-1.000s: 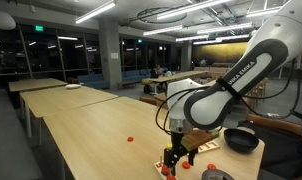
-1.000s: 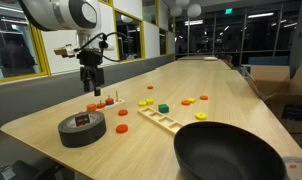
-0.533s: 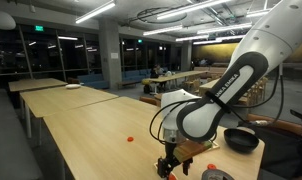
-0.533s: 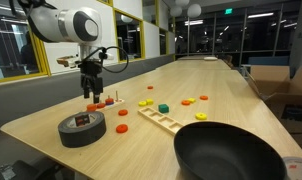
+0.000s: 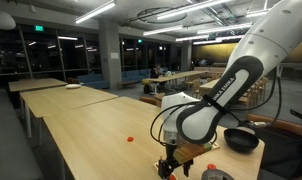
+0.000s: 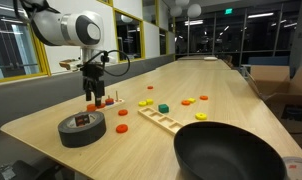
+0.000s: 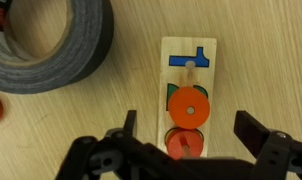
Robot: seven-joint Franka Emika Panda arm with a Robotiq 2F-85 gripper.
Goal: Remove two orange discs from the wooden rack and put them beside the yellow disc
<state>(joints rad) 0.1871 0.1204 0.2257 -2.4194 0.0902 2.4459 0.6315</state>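
Note:
The wooden rack (image 7: 188, 95) lies lengthwise in the wrist view. It carries a printed blue 1 at the far end, an orange disc (image 7: 188, 105) on a printed green numeral, and another orange disc (image 7: 185, 146) at the near end. My gripper (image 7: 188, 130) is open, with its fingers on either side of the rack near the two orange discs and nothing held. In an exterior view the gripper (image 6: 92, 97) hangs low over the rack (image 6: 104, 103). A yellow disc (image 6: 146, 102) lies further along the table.
A black tape roll (image 7: 51, 40) lies right beside the rack, also visible in an exterior view (image 6: 82, 128). Loose orange discs (image 6: 121, 128), a green block (image 6: 163, 108), a slotted wooden strip (image 6: 159, 119) and a large black bowl (image 6: 236, 150) are on the table.
The gripper has come down over the wooden rack since a second ago. It has barely moved in the last half second and stays open.

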